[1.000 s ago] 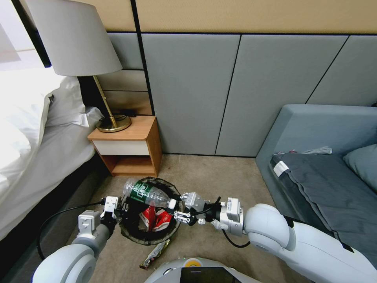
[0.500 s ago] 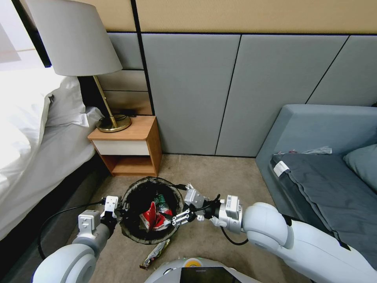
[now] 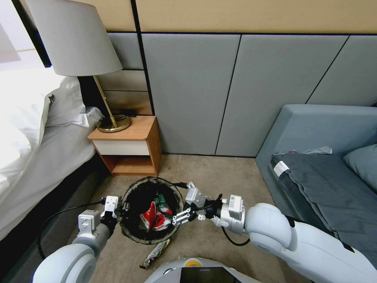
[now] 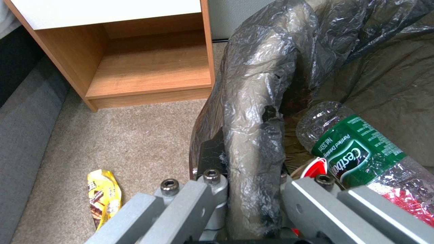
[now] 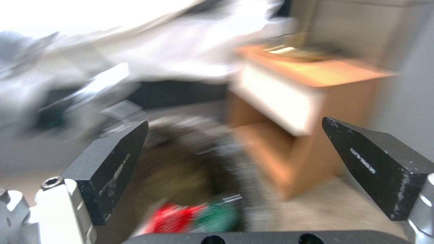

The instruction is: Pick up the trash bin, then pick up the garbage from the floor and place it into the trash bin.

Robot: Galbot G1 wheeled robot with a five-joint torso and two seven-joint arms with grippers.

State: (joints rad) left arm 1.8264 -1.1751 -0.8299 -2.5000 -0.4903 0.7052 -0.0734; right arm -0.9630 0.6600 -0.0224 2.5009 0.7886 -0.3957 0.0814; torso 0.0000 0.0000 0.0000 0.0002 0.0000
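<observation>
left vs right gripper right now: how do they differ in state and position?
Left gripper is shut on the liner-covered rim of the small trash bin with dark bag liner; right gripper is open and holds nothing. Left sits at the bin's left rim; right sits at its right rim, fingertips just over the edge. Left is level with the rim; right is higher, above it.

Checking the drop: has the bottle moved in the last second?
Yes. The bottle was lying across the trash bin rim in the right gripper; it now lies inside the bin, lower and farther from the nightstand.
</observation>
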